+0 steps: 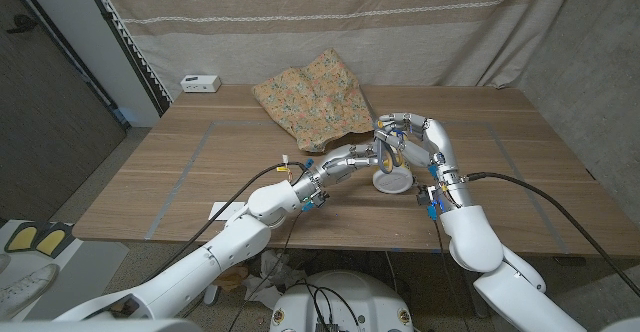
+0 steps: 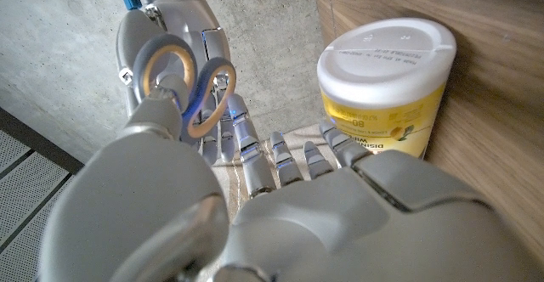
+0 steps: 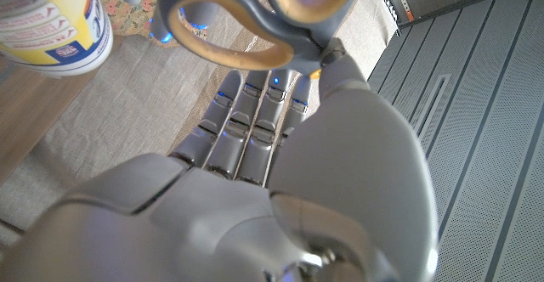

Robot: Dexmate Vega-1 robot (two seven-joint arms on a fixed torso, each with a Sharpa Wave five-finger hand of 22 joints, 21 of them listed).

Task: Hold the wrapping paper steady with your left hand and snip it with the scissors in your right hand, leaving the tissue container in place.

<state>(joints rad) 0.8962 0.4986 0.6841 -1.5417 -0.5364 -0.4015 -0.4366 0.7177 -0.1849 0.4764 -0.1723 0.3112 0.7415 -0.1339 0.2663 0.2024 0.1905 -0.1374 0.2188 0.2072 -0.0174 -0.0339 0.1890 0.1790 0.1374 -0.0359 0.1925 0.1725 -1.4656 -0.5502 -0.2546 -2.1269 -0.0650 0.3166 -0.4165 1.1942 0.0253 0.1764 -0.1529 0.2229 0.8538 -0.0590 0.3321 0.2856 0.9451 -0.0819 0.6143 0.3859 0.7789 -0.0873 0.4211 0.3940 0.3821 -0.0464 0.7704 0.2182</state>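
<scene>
Head view: a crumpled sheet of beige floral wrapping paper (image 1: 313, 102) is laid at the far middle of the wooden table (image 1: 180, 172). The right hand (image 1: 420, 142) and left hand (image 1: 372, 155) are met just in front of it, above a white-lidded yellow tissue container (image 1: 392, 179). Scissor handles can be made out here.

Left wrist view: the container (image 2: 387, 87) is seen lying on its side; grey-and-tan-handled scissors (image 2: 183, 78) are gripped by the right hand (image 2: 170, 36). Left fingers (image 2: 285, 159) are extended; whether anything is held cannot be told.

Right wrist view: scissor handles (image 3: 255, 19) are held; blades are hidden, so their direction cannot be told.
</scene>
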